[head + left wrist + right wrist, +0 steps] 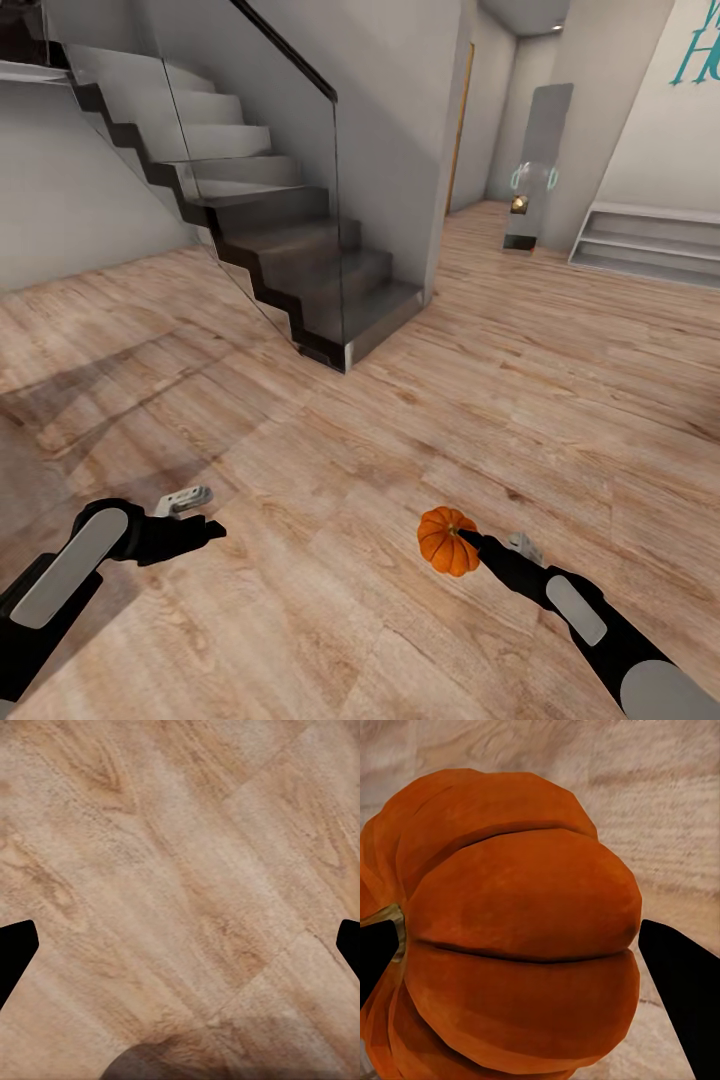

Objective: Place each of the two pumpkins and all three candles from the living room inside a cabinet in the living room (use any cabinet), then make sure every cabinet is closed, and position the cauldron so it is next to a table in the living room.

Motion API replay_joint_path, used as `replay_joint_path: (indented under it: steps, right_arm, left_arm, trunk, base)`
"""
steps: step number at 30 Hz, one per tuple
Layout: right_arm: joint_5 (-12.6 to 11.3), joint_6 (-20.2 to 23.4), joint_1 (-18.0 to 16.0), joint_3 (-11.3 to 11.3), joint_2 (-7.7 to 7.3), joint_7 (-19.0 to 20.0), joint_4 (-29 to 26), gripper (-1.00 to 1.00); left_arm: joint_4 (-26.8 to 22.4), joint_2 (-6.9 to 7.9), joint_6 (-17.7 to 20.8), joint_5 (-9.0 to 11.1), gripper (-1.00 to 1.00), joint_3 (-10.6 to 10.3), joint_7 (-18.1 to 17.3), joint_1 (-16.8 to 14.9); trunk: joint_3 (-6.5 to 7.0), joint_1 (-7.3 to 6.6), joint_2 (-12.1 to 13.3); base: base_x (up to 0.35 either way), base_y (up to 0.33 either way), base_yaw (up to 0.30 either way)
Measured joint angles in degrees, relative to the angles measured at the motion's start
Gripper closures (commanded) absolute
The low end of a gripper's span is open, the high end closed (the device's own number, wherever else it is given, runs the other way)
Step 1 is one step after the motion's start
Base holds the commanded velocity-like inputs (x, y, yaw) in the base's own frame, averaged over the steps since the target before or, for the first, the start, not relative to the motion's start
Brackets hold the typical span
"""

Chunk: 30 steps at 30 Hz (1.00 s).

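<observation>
The right gripper (470, 543) is clamped on a pumpkin (446, 541), holding it above the wood floor (330, 470) at the lower right of the head view. In the right wrist view the pumpkin (510, 937) sits between the two dark fingers (682, 997), its ribs orange and its stem pale. The left gripper (205, 512) hangs low at the left with its fingers (15, 952) apart and nothing between them. Farther off a dark staircase (300, 260) with a glass panel rises leftward. Beyond it a hallway holds a tall mirror (535, 170) and low white shelves (645, 245).
</observation>
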Motion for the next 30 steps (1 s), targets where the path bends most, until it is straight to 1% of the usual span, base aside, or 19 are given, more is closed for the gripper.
replay_joint_path:
  steps: [8, 11, 18, 27, 30]
  right_arm:
    - [0.0, -0.2, 0.0, 0.0, 0.00, 0.0, 0.0, 1.00]
    - [0.0, -0.3, 0.0, 0.1, 0.00, 0.0, 0.0, 1.00]
    - [0.0, -0.4, 0.0, 0.0, 0.00, 0.0, 0.0, 1.00]
    - [0.0, -0.4, 0.0, 0.0, 0.00, -0.1, 0.0, 1.00]
    - [0.0, -0.4, 0.0, 0.0, 0.00, 0.0, 0.0, 1.00]
  left_arm:
    - [-0.1, 0.00, 0.0, 0.0, -1.00, 0.0, -0.1, 0.0]
    - [-0.2, 0.00, 0.0, 0.0, -1.00, 0.0, -0.1, 0.0]
    - [-0.4, 0.00, 0.0, 0.0, -1.00, 0.0, -0.1, 0.0]
    - [-0.4, 0.00, 0.0, 0.0, -1.00, 0.0, -0.1, 0.0]
    - [-0.4, 0.00, 0.0, 0.0, -1.00, 0.0, -0.1, 0.0]
  trunk:
    - [0.00, 0.00, 0.0]
    - [0.00, -0.02, 0.0]
    - [0.00, -0.03, 0.0]
    - [0.00, 0.00, 0.0]
    - [0.00, -0.02, 0.0]
  base:
    - [0.009, 0.000, 0.000]
    - [0.180, 0.000, 0.000]
    - [0.289, -0.008, 0.000]
    - [0.037, -0.007, 0.000]
    - [0.176, 0.000, 0.000]
